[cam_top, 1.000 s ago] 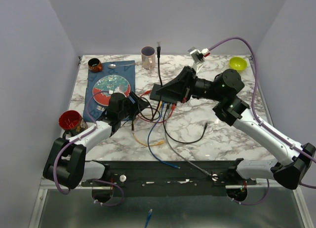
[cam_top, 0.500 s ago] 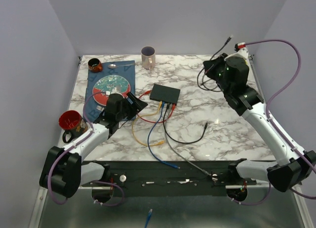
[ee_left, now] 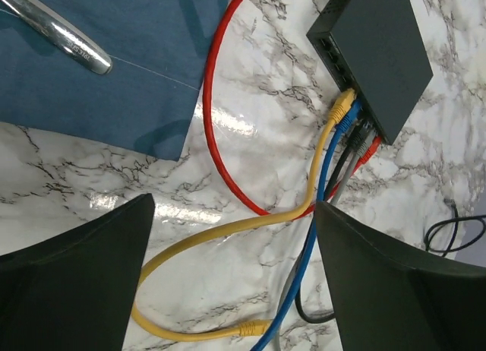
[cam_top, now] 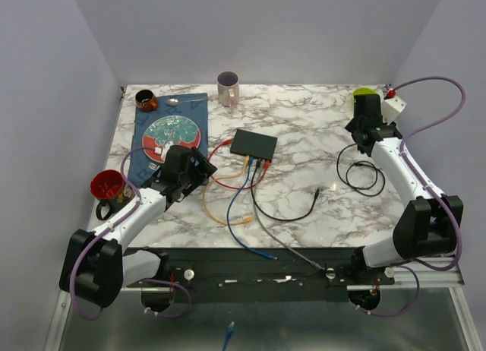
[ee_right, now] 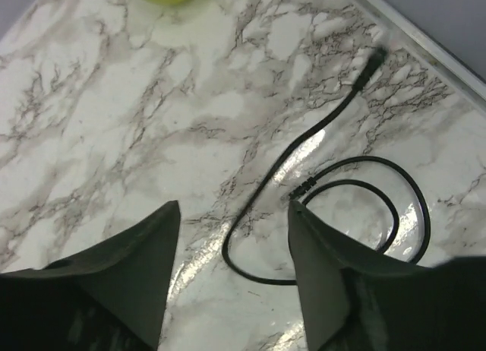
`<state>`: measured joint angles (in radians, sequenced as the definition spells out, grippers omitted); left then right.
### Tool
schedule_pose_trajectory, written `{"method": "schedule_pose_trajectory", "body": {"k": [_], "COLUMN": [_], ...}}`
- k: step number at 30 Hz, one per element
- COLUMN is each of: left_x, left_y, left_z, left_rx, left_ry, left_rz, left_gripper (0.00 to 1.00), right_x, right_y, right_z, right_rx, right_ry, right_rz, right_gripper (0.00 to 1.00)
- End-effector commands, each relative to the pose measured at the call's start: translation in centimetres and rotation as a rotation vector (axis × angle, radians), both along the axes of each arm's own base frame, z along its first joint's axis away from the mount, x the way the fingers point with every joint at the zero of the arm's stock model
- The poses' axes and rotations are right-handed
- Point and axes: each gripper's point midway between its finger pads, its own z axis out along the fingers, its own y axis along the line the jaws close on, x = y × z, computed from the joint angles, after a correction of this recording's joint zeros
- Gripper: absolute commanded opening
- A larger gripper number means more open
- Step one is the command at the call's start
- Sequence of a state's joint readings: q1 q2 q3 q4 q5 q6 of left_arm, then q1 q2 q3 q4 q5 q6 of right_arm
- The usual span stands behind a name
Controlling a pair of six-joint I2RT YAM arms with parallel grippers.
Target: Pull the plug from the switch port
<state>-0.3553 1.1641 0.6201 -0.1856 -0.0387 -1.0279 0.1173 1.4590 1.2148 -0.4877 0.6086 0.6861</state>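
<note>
Since 1 second ago your right arm has swung from the switch (cam_top: 254, 143) out to the table's (cam_top: 304, 207) far right edge. The black cable (cam_top: 361, 173) it carried off now lies coiled on the marble by the right gripper (cam_top: 365, 138).

From above, the switch sits mid-table with several cables still plugged into its near edge. The left gripper (cam_top: 200, 167) hovers just left of them.

Your left wrist view shows its fingers spread wide with nothing between them. Ahead, the yellow plug (ee_left: 343, 104) and the blue, dark and red ones beside it are seated in the sockets.

Your right wrist view shows those fingers released too, and the freed black plug (ee_right: 372, 61) lies loose on the table.

I judge that 1 plug is out and has been let go. If another must come out, you would need to steady the switch and pinch that plug close to its socket.
</note>
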Motion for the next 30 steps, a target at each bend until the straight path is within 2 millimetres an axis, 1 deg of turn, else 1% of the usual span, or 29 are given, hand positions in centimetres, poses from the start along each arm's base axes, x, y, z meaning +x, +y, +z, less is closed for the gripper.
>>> {"method": "schedule_pose_trajectory", "body": {"k": [1,2,3,4,6,7,9,10,11,12,13,14,15,16,17,18,19,20,21,22,23,24,25,26,27,28,30], "left_x": [0.4,0.5,0.7,0.9,1.3,1.7,2.0,2.4,2.7,2.5,3.2,3.0,3.3,3.5,3.7,4.3,4.6,4.9,5.4,5.8,6.0,6.3,6.6,6.8,6.8,7.3,8.0], "left_y": [1.2,1.0,0.8,0.7,0.5,0.4,0.2,-0.1,-0.4,-1.3,-2.0,-2.9,-3.6,-4.5,-4.9,-5.4,-5.8,-6.0,-6.3,-6.5,-6.9,-7.2,-7.7,-8.0,-8.4,-8.8,-9.7], "left_z": [1.0,1.1,1.4,1.6,1.8,2.1,2.3,2.6,2.9,2.7,3.4,3.5,3.2,3.7,3.6,3.2,2.9,2.5,1.7,1.4,1.2,0.1,0.0,-0.2,-1.1,-0.8,-1.2], "left_rx": [0.093,0.084,0.078,0.073,0.07,0.064,0.049,0.033,0.015,-0.026,-0.064,-0.098,-0.118,-0.141,-0.137,-0.128,-0.119,-0.116,-0.112,-0.114,-0.123,-0.125,-0.133,-0.141,-0.142,-0.151,-0.147], "left_ry": [0.006,0.004,-0.007,-0.02,-0.035,-0.05,-0.062,-0.079,-0.096,-0.095,-0.14,-0.143,-0.153,-0.168,-0.164,-0.15,-0.146,-0.134,-0.11,-0.105,-0.1,-0.072,-0.079,-0.078,-0.066,-0.088,-0.092], "left_rz": [0.014,0.008,0.004,0.005,-0.001,0.002,0.01,0.007,0.001,-0.03,-0.043,-0.079,-0.11,-0.149,-0.169,-0.187,-0.209,-0.214,-0.221,-0.222,-0.233,-0.237,-0.245,-0.246,-0.252,-0.258,-0.283], "left_gripper": [0.99,0.99,0.99,0.99,0.99,0.99,0.99,0.99,0.99,0.99,0.99,0.98,0.97,0.95,0.93,0.92,0.91,0.89,0.87,0.86,0.82,0.8,0.79,0.77,0.76,0.76,0.76], "right_x": [-0.1,0.7,0.9,1.3,2.2,2.4,2.8,3.0,3.2,2.9,2.9,3.1,2.8,2.9,3.1,3.1,3.3,3.5,3.4,3.5,3.6,3.8,3.9,4.0,4.0,4.1,4.1], "right_y": [1.9,3.1,4.8,6.2,10.8,13.5,17.2,18.9,21.0,22.9,24.1,25.4,27.1,27.7,28.4,29.1,29.6,30.1,30.5,30.6,30.7,30.9,31.1,31.3,31.7,31.9,32.6], "right_z": [-0.6,0.1,0.0,0.8,2.1,2.0,2.4,2.9,1.8,1.3,0.9,1.1,-0.5,-1.0,-1.3,-2.7,-3.3,-3.5,-3.9,-5.4,-5.9,-6.1,-6.7,-6.7,-6.5,-6.5,-6.9], "right_rx": [0.065,0.09,0.116,0.136,0.178,0.185,0.187,0.197,0.223,0.319,0.38,0.418,0.482,0.507,0.52,0.531,0.534,0.539,0.554,0.562,0.564,0.57,0.576,0.583,0.599,0.606,0.626], "right_ry": [-0.007,-0.06,-0.069,-0.102,-0.157,-0.154,-0.168,-0.18,-0.161,-0.151,-0.143,-0.16,-0.117,-0.103,-0.095,-0.061,-0.049,-0.045,-0.026,0.005,0.014,0.019,0.032,0.032,0.031,0.029,0.036], "right_rz": [0.081,0.126,0.223,0.277,0.454,0.529,0.666,0.711,0.762,0.809,0.852,0.896,0.966,0.979,0.996,1.018,1.031,1.045,1.065,1.059,1.058,1.065,1.069,1.078,1.093,1.102,1.121], "right_gripper": [0.75,0.8,0.83,0.86,0.9,0.91,0.9,0.88,0.84,0.79,0.76,0.74,0.66,0.63,0.58,0.5,0.46,0.39,0.28,0.26,0.22,0.14,0.13,0.13,0.12,0.12,0.12]}}
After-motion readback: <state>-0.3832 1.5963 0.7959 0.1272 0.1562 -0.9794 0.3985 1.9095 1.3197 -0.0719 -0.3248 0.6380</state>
